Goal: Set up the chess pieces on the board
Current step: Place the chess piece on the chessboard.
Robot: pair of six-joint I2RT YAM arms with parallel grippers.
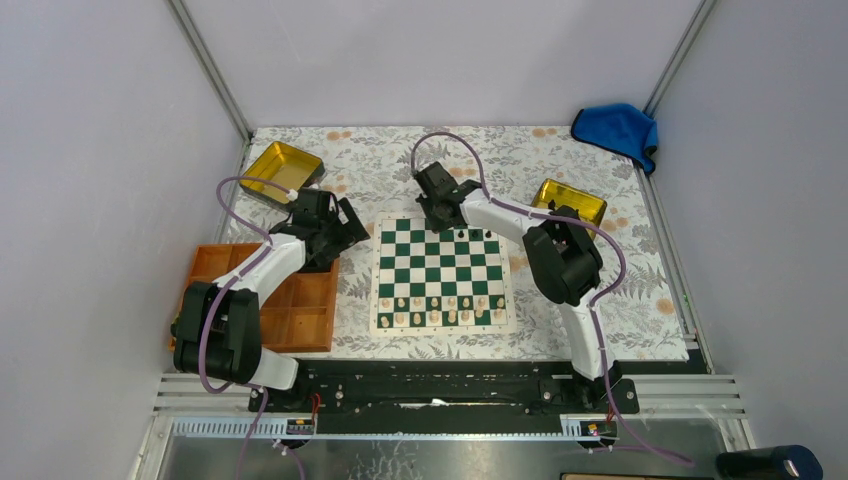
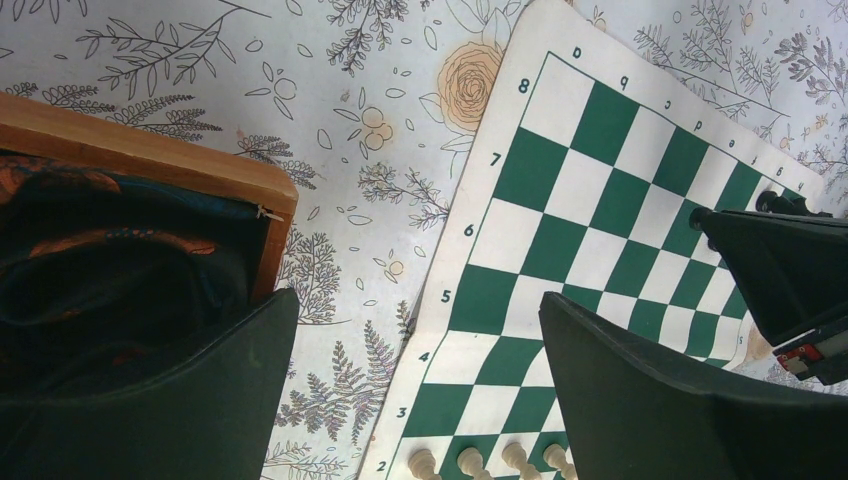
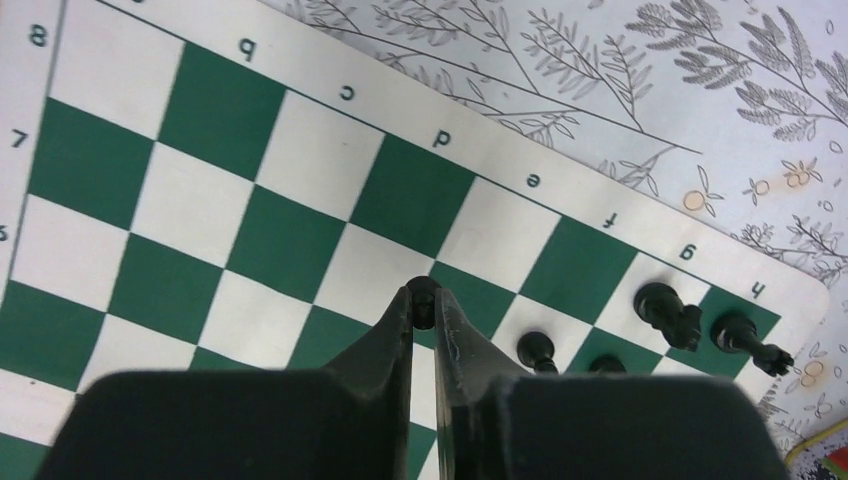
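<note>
Right wrist view: your right gripper (image 3: 424, 312) pinches black chess piece (image 3: 424, 291) over board (image 3: 250, 110), far rows near file e. Your left gripper (image 2: 418, 298) gapes wide between orange tray (image 2: 150, 160) and board edge.

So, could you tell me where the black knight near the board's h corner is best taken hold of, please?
Probably by its head, coming straight down from above: the black knight stands upright on the board, with another black piece close beside it, so a sideways approach looks crowded.
</note>
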